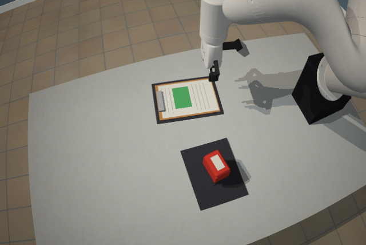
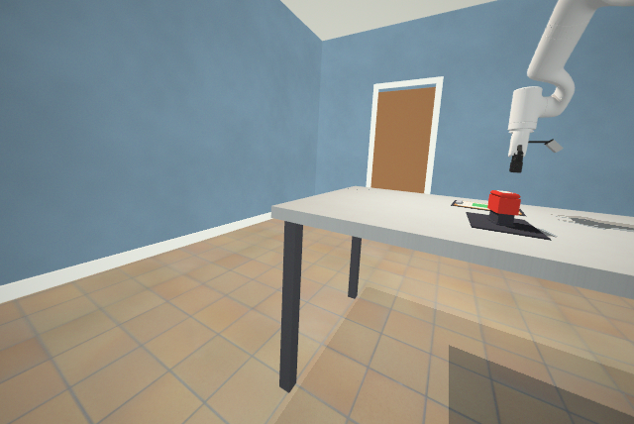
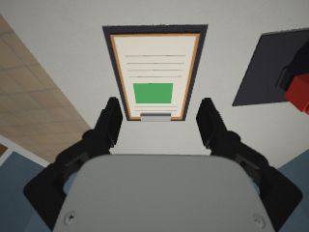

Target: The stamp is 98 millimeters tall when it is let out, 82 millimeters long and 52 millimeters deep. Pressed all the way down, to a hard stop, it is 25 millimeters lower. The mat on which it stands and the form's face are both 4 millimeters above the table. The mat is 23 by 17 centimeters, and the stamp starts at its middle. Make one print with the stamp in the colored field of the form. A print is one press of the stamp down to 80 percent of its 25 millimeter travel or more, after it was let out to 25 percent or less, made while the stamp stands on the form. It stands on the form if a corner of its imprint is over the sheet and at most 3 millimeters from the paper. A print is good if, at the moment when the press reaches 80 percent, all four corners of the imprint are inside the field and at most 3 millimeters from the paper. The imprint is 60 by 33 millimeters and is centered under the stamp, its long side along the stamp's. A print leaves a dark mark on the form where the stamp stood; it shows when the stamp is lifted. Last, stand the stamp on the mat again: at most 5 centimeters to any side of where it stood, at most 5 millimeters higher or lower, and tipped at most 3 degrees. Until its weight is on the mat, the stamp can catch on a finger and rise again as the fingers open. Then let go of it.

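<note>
Hanging high above the pale grey surface (image 1: 88, 147), the black two-fingered jaws of the white arm stand spread to their widest and hold nothing.

Item: red box-shaped stamp with a pale top panel (image 1: 216, 165). Stands upright at about the middle of its dark rectangular mat (image 1: 201, 189), well apart from the jaws, off to one side and far below them. Untouched.

Item: white lined form on an orange-edged clipboard (image 1: 206, 94), green rectangular field (image 1: 181, 97) near its clip end. Lies almost directly beneath the jaws, framed between the two fingers in the wrist view. No dark mark shows on the field, so the print is not yet made.

Step in hand, by judgement: none of the task done; the stamp is yet to be gripped.

Hazards, by judgement: the jaws sit over the form, not the stamp, so a descent here would close on nothing. The stamp stands askew to the form's edges; a carry without turning could put an imprint corner outside the green field. On return, opening before its weight rests on the mat could snag and lift it.
</note>
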`<state>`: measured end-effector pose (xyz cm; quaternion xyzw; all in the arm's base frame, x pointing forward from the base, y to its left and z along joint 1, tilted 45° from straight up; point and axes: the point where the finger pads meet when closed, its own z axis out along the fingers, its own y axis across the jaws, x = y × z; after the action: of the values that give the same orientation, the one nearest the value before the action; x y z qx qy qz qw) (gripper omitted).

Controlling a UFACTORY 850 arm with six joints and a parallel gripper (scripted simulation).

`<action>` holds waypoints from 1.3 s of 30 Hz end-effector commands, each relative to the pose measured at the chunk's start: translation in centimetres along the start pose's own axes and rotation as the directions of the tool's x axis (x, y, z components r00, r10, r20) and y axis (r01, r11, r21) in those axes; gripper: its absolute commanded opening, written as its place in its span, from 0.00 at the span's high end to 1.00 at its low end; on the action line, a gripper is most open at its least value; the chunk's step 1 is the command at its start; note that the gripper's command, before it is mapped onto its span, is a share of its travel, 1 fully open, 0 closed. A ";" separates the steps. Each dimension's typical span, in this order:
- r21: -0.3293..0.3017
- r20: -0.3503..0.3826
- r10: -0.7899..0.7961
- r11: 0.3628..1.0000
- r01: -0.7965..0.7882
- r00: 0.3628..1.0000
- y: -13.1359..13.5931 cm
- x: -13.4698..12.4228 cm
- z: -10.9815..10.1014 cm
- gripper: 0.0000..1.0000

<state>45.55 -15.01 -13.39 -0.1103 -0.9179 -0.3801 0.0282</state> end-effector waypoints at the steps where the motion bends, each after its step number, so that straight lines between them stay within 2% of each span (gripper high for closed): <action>1: 0.001 0.002 -0.001 1.000 0.001 1.000 0.0 -0.1 -0.1 0.00; 26: 0.001 0.002 -0.031 1.000 0.031 1.000 0.0 -0.1 -0.2 0.00; 32: 0.000 0.002 -0.244 0.970 0.244 0.970 0.0 -0.1 -0.7 0.00; 35: 0.000 0.003 -0.425 0.905 0.425 0.905 0.0 -0.2 -1.2 0.00; 39: 0.000 -0.003 -0.592 0.806 0.592 0.806 0.0 -0.3 -2.0 0.00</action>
<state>45.64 -15.81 -12.59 0.0807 -0.9213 -0.3784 -0.0391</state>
